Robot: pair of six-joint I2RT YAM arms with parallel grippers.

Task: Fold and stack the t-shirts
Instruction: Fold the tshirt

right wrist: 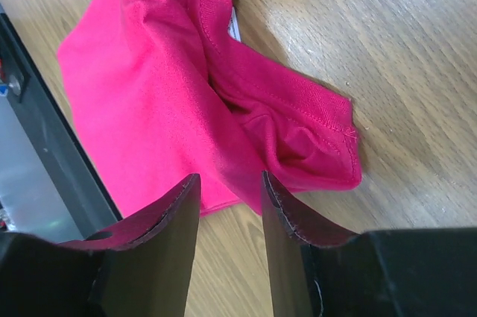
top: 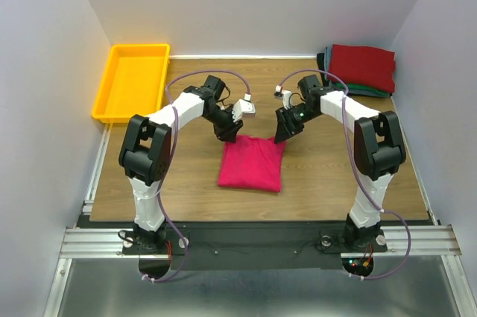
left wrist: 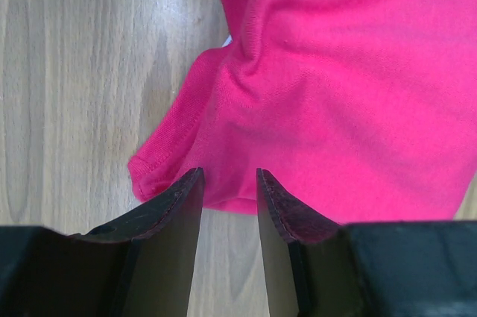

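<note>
T-shirt position: the crimson t-shirt [top: 252,162] lies folded into a rough rectangle at the middle of the tabletop [top: 335,175], nearer the arm bases than the far wall. Its far edge faces both pincers.

Left pincer [top: 229,136]: positioned at the far-left corner of the crimson t-shirt. In the left wrist view, the left pincer [left wrist: 229,174] has its jaws parted by a narrow gap. The hem of the crimson t-shirt [left wrist: 335,93] and bare wood show through that gap. No cloth is clamped. A loose flap of fabric juts out to the left of the jaws and rests flat on the tabletop [left wrist: 82,71].

Right pincer [top: 282,136]: positioned at the far-right corner of the same garment. In the right wrist view, the right pincer [right wrist: 231,177] likewise has its jaws parted by a narrow gap and grips nothing. The crimson t-shirt [right wrist: 149,86] lies beyond the jaw tips, with a bunched, stitched fold at its right side. A small white tag [right wrist: 233,24] shows at a seam.

Stack location: far-right corner of the tabletop, well apart from the crimson t-shirt. A dark red t-shirt [top: 363,66] lies on top. A teal-green t-shirt [top: 373,92] and a dark t-shirt [top: 322,60] show at the edges beneath it.

Other item: a yellow tray [top: 134,82] sits at the far-left corner.
</note>
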